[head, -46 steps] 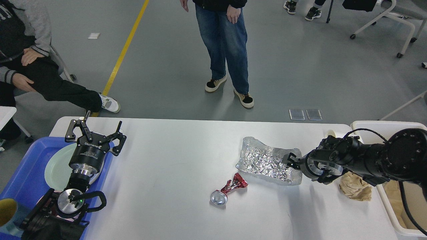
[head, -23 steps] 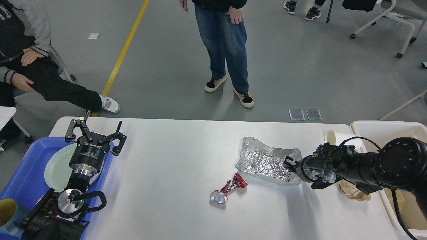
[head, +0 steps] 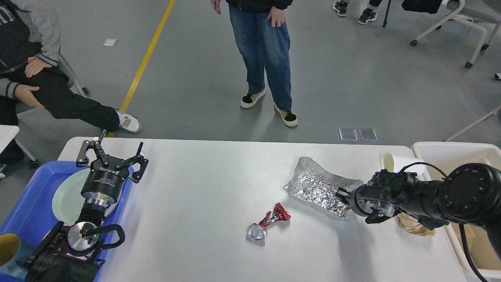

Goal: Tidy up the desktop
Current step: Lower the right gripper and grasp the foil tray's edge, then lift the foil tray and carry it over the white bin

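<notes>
The white desktop (head: 203, 184) carries a crumpled silver foil sheet (head: 317, 186) right of centre and a crushed red can (head: 268, 223) in front of it. My right gripper (head: 341, 194) comes in from the right and is shut on the foil's near right edge. The foil is tilted, with its left part raised. My left gripper (head: 111, 156) stands open with nothing in it, over the far left of the desktop and above a pale green plate (head: 64, 197).
A blue tray (head: 27, 203) at the left holds the plate and a yellow cup (head: 8, 248). On the right are a white paper cup (head: 395, 161) on its side, crumpled brown paper (head: 415, 228) and a cream bin (head: 454, 150). People stand and sit beyond the table.
The foil has shifted right and turned, its left edge pulled in towards my right gripper. The right arm has come down slightly and uncovered the paper cup. The left arm has not moved.
</notes>
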`<action>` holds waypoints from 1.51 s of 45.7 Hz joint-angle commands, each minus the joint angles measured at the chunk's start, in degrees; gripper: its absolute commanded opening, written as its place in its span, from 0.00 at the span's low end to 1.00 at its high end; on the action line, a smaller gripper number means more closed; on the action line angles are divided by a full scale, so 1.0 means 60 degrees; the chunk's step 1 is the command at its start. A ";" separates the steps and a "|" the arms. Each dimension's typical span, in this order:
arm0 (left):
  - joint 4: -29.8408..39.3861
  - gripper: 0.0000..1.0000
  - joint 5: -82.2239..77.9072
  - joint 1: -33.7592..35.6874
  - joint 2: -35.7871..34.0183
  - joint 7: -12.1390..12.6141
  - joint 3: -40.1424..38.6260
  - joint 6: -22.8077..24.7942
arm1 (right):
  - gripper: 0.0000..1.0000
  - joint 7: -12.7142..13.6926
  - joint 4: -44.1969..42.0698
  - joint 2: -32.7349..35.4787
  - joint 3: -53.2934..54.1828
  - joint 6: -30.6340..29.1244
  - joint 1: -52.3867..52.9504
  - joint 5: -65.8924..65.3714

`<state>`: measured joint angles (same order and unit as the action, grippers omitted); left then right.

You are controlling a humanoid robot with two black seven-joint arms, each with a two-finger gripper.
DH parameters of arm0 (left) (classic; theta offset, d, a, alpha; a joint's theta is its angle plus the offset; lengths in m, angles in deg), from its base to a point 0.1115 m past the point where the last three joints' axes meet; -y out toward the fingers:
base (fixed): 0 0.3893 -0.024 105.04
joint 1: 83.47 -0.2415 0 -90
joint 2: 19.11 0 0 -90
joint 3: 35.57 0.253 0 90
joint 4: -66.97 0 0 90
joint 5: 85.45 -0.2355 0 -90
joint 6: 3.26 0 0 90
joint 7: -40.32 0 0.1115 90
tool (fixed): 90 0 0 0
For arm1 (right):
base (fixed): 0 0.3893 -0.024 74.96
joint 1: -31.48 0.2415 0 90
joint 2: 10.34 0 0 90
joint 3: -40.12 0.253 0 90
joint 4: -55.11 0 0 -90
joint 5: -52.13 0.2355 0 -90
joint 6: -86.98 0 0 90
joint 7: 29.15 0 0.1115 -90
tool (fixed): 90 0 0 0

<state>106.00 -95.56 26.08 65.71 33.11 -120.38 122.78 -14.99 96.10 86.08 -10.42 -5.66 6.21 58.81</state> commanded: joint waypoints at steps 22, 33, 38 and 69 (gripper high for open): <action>0.0000 0.96 0.0000 0.0009 0.0000 0.0000 0.0000 0.0001 | 0.00 0.0394 0.2585 0.1669 -0.0190 -0.1170 0.2613 0.0015; 0.0000 0.96 0.0000 0.0009 0.0014 0.0015 0.0000 0.0001 | 0.00 0.0394 0.3377 0.2329 -0.1127 -0.2868 0.4781 0.1040; 0.0000 0.96 0.0000 0.0009 0.0014 0.0015 0.0000 0.0001 | 0.00 0.0394 0.4093 0.2432 -0.1859 -0.4026 0.5967 0.1304; 0.0000 0.96 0.0000 -0.0006 -0.0001 0.0000 0.0000 0.0001 | 0.00 0.0364 0.8680 0.2886 -0.3676 -0.8011 1.4260 0.1261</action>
<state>106.00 -95.56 26.04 65.69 33.11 -120.38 122.78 -12.82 146.87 101.84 -31.46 -50.65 86.41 66.53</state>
